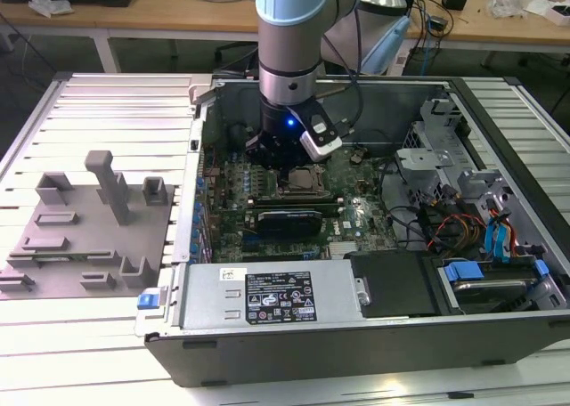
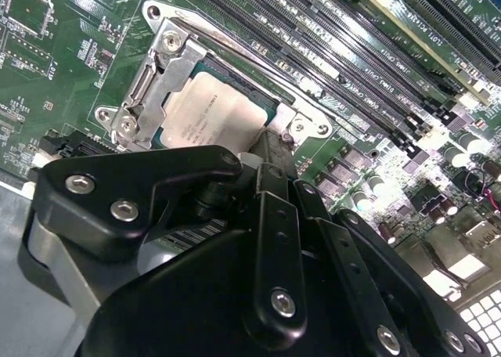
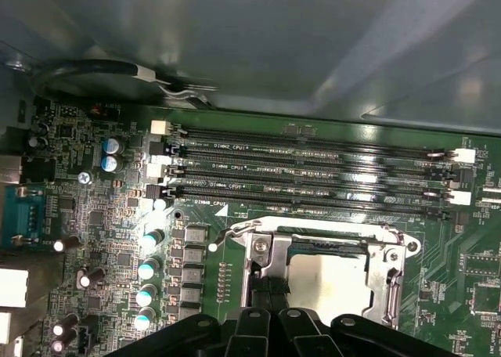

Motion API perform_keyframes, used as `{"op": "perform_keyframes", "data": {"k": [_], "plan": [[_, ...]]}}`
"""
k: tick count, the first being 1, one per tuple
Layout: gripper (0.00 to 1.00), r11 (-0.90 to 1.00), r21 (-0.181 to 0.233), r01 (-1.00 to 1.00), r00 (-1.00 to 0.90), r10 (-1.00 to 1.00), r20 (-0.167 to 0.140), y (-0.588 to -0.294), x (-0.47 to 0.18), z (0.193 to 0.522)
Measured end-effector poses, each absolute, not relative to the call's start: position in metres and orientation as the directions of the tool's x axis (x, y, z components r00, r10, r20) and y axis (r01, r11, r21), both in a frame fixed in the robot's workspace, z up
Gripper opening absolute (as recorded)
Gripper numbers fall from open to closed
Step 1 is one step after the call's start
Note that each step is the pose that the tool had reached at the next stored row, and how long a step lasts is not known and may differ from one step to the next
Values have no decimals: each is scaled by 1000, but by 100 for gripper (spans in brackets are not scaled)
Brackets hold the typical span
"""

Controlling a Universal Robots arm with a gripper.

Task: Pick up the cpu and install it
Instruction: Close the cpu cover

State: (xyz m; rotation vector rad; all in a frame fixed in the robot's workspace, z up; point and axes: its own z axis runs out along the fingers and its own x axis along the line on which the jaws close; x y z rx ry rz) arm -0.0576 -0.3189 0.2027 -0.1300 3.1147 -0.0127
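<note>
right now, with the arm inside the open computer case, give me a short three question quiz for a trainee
1. True or false: the silvery square cpu lies on the white slatted table outside the case.
2. Choose one: the black gripper hangs over A) the power supply, B) the metal-framed socket, C) the drive cage.
3. Fill in: the long black memory slots run beside the socket on the green ____.

Key: 1 false, it lies within the socket's frame. 2 B. 3 motherboard.

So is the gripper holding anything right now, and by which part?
Nothing, it seems: the cpu lies flat in the socket, the shut gripper at its edge.
</note>
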Motion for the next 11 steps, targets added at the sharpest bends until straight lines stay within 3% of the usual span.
{"op": "perform_keyframes", "data": {"k": [11], "plan": [[11,996,-9,-83,-996,-83,-24,-319,-58,201]]}}
